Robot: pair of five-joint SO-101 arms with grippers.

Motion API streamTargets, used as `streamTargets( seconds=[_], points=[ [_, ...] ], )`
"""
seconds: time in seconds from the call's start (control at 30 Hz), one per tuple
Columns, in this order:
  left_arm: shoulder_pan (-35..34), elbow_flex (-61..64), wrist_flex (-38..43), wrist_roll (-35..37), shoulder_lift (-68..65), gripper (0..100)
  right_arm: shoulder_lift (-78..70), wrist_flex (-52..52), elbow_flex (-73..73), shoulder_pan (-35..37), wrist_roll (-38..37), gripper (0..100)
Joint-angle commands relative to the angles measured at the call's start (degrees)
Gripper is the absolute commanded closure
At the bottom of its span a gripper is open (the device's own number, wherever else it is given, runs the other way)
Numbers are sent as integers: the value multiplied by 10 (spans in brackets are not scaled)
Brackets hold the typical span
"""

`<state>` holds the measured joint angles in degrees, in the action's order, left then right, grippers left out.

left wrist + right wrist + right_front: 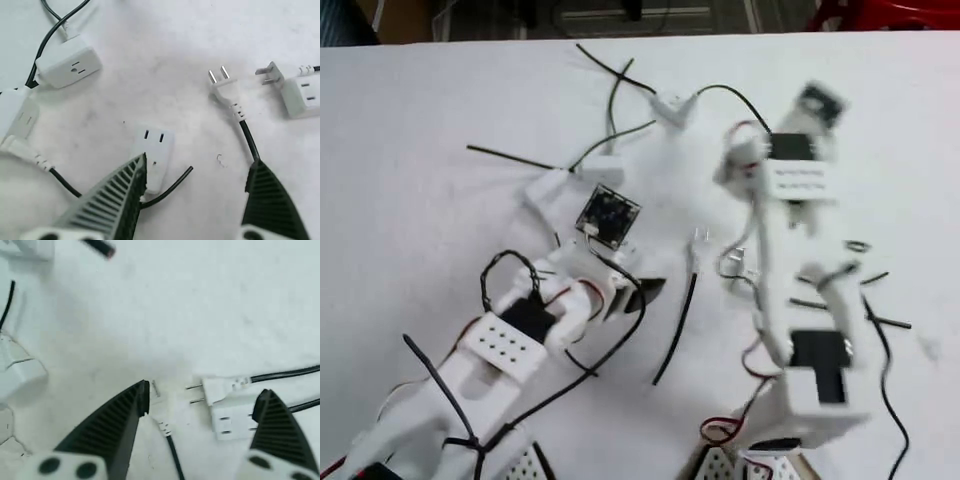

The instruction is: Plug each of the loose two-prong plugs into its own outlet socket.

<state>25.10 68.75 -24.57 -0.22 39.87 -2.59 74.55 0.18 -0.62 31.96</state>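
Observation:
My left gripper (199, 162) is open above the white table. A white socket block (155, 155) with a short black lead lies by one of its fingers (125, 192). Beyond it lies a loose two-prong plug (225, 87) on a black cable, also seen in the high view (698, 240). Farther off, a second plug (270, 75) lies beside another socket (302, 95). My right gripper (205, 389) is open over a loose plug (215, 390), which lies against a socket block (230, 422). A smaller plug (157, 395) sits near one of its fingers (117, 422).
More white sockets lie at the far side (670, 105) and mid-left (545, 190), with another (67, 65) nearby. Black cables (675, 330) cross the table. The left arm (510, 340) comes from the near left; the right arm (790, 170) stands at the right.

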Motion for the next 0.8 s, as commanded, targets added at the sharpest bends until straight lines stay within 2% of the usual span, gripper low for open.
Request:
streamTargets(
  seconds=[0.0, 0.13, 0.37, 0.47, 0.63, 0.77],
  points=[
    [-1, -17, 36, 40, 16, 687, 75, 34, -10, -76, -105, 671],
    [29, -109, 11, 42, -44, 687, 77, 42, 61, -167, -196, 672],
    [43, -360, -32, 42, -362, 687, 36, -45, 198, -312, -202, 672],
    [57, -496, -101, 69, -480, 688, 13, -87, 240, -338, -202, 672],
    [61, -709, -229, 156, -636, 688, -33, -161, 290, -342, -202, 672],
    [64, -854, -327, 206, -739, 688, -52, -167, 288, -342, -202, 672]
  ],
)
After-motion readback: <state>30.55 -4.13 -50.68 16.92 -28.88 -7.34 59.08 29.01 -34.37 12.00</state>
